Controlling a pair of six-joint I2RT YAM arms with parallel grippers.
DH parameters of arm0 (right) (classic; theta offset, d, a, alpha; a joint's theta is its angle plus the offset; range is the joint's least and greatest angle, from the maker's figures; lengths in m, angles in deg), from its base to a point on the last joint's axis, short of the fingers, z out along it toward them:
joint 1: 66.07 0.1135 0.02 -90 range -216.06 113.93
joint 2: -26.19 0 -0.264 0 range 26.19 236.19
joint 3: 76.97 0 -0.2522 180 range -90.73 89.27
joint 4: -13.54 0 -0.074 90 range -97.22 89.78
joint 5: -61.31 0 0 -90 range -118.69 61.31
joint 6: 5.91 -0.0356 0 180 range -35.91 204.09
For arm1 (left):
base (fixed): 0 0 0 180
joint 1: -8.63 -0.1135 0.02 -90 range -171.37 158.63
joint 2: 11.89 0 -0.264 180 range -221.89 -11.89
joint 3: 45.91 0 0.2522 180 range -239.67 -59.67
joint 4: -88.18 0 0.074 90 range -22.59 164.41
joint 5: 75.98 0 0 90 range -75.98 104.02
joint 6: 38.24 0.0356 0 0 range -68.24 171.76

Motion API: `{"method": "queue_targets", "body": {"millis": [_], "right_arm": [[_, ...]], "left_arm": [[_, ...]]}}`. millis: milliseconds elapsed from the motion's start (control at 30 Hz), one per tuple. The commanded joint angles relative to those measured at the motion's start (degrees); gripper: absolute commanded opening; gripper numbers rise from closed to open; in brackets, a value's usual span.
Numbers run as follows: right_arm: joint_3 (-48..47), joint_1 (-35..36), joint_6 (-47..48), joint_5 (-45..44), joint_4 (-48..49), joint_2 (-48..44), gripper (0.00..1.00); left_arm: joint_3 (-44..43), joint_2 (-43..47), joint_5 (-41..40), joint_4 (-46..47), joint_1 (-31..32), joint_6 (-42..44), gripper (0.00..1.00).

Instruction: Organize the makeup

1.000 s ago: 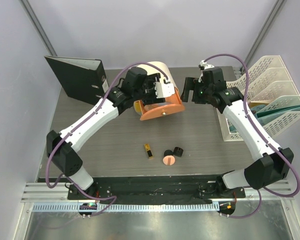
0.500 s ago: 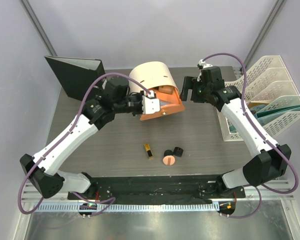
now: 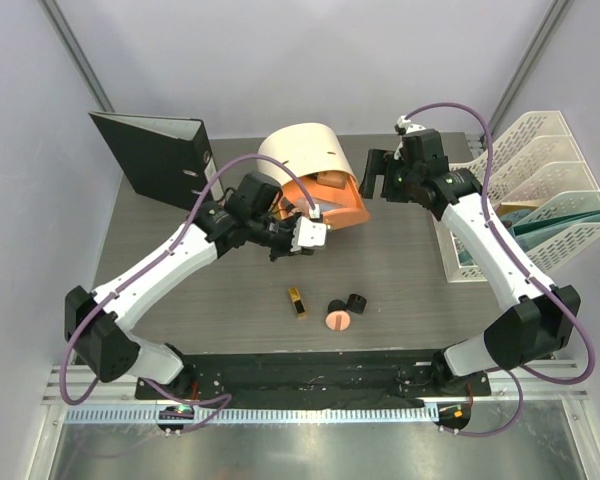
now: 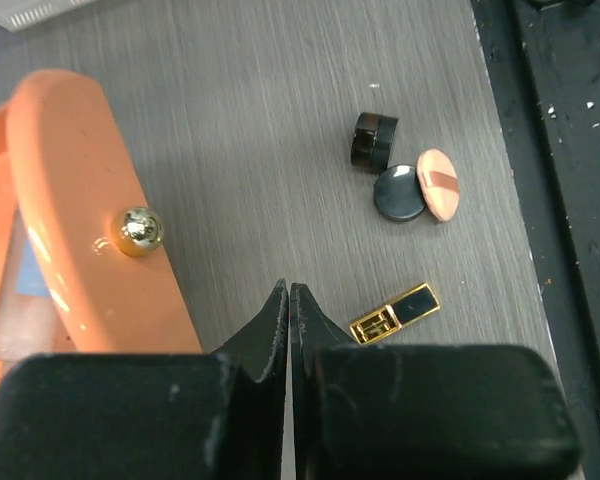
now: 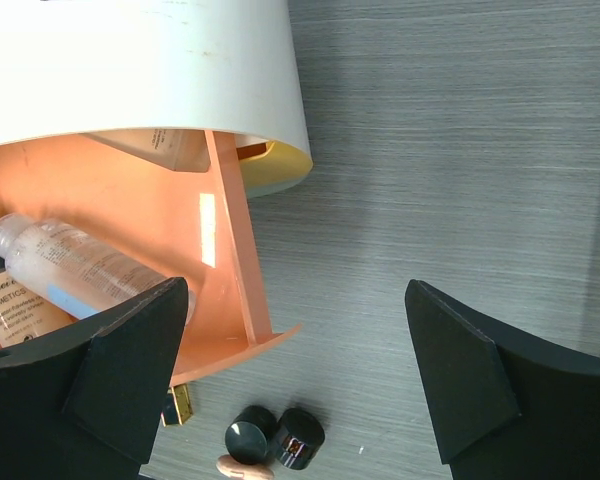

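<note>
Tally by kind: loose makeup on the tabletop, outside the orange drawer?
small black jars: 2
round pink compact: 1
black-gold lipstick: 1
Total: 4

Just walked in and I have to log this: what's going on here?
The robot is working at an orange drawer, open, with a clear tube inside. The left pincer is shut and empty by the drawer front; the right pincer hangs open beside it. A lipstick, two black jars and a pink compact lie on the table.
</note>
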Motion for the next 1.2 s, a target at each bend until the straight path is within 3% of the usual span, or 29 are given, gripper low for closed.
{"method": "queue_targets", "body": {"millis": [0,267,633,733,933,1033,1167], "right_arm": [[-2.58,-0.31,0.07,0.21,2.0,0.05,0.95],[-2.75,-0.39,0.15,0.21,2.09,-0.03,0.95],[-2.75,-0.48,0.33,0.74,2.0,-0.03,0.95],[-2.4,-0.57,0.16,0.91,1.91,-0.39,0.95],[-2.31,-0.57,0.77,1.18,1.12,-1.7,0.95],[-2.75,-0.48,1.56,2.23,0.86,-3.11,0.92],[-3.72,-0.48,2.7,5.56,0.86,-5.39,0.74]], "left_arm": [[1.06,-1.93,-1.89,4.46,0.16,-1.26,0.0],[1.93,-4.31,-13.65,13.78,0.25,-5.56,0.0],[2.11,-5.98,-22.36,20.82,0.16,-6.88,0.0],[1.32,-6.41,-22.2,21.0,0.16,-6.18,0.0],[0.27,-0.8,-14.47,22.05,0.16,-4.25,0.0],[-0.43,2.63,-14.37,23.72,0.07,-4.86,0.0],[-3.68,3.87,-14.99,26.09,-2.9,-9.76,0.0]]}}
